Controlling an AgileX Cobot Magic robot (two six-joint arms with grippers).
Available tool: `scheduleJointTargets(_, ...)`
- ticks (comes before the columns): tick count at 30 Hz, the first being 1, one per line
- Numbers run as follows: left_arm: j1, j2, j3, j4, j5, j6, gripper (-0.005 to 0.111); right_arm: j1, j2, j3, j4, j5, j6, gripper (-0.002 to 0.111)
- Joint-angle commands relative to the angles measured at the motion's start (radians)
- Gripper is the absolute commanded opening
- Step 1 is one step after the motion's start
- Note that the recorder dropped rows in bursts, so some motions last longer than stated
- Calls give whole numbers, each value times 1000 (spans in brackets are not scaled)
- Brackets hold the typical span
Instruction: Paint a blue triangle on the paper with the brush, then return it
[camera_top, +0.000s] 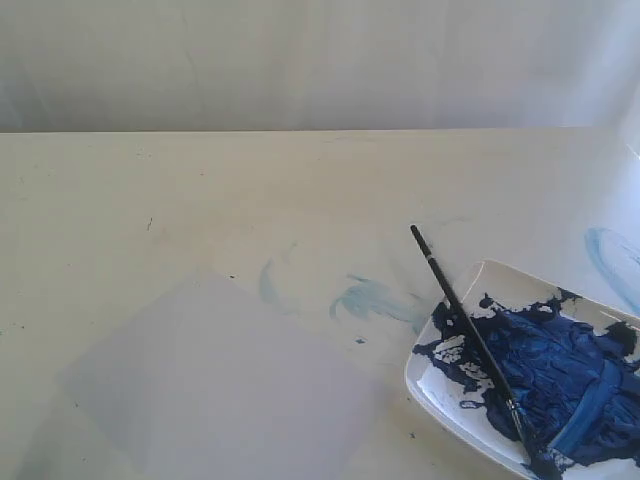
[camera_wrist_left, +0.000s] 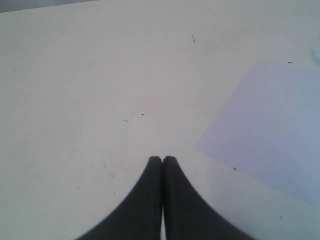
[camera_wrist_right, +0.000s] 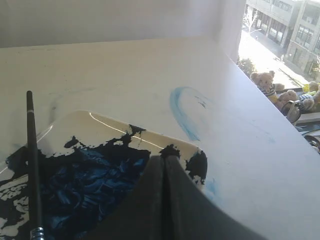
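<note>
Left gripper (camera_wrist_left: 162, 160) hangs over the bare table (camera_top: 150, 200) with its jaws pressed together on nothing, near one corner of the paper (camera_wrist_left: 270, 125). Parked off the sheet like that, it leaves the whole sheet free for painting. There is one sheet only, lying flat to the left of the plate, and it is blank. No blue triangle shows on it, so by my reading the painting has not begun.

Right of the paper, on the tabletop itself, are pale-blue smears (camera_top: 370, 298). I count three: two between paper and plate and one at the far right edge. The smallest is so faint that it may be part of its neighbour.

Next comes the single brush (camera_top: 470, 335), lying slantwise across the plate (camera_top: 480, 268). Its bristle end is down in the blue paint (camera_top: 560, 370) and its black handle sticks out past the rim over the table. That rest probably keeps the tip loaded and the handle clean and easy to grasp. There is one plate, white and mostly covered in dark paint.

Right gripper (camera_wrist_right: 163, 159) hovers off toward the right-hand side of the plate, clenched and empty, with the brush off to one side and not touching it. Of the two grippers it is the nearer to the handle, and it would have to open before taking it.
</note>
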Motion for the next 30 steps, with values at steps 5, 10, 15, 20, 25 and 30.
scheduleJointTargets(5, -3, -5, 2, 1, 2, 3, 0, -2, -4, 2, -7, -7, 3, 0)
scheduleJointTargets(10, -3, -5, 2, 1, 2, 3, 0, -2, -4, 2, -7, -7, 3, 0)
scheduleJointTargets(15, -3, -5, 2, 1, 2, 3, 0, -2, -4, 2, -7, -144, 3, 0)
scheduleJointTargets(20, -3, -5, 2, 1, 2, 3, 0, -2, -4, 2, -7, -530, 6, 0)
scheduleJointTargets(25, -3, -5, 2, 1, 2, 3, 0, -2, -4, 2, 4, -874, 337, 0)
scheduleJointTargets(30, -3, -5, 2, 1, 2, 3, 0, -2, 10, -62, -110, -653, 502, 0)
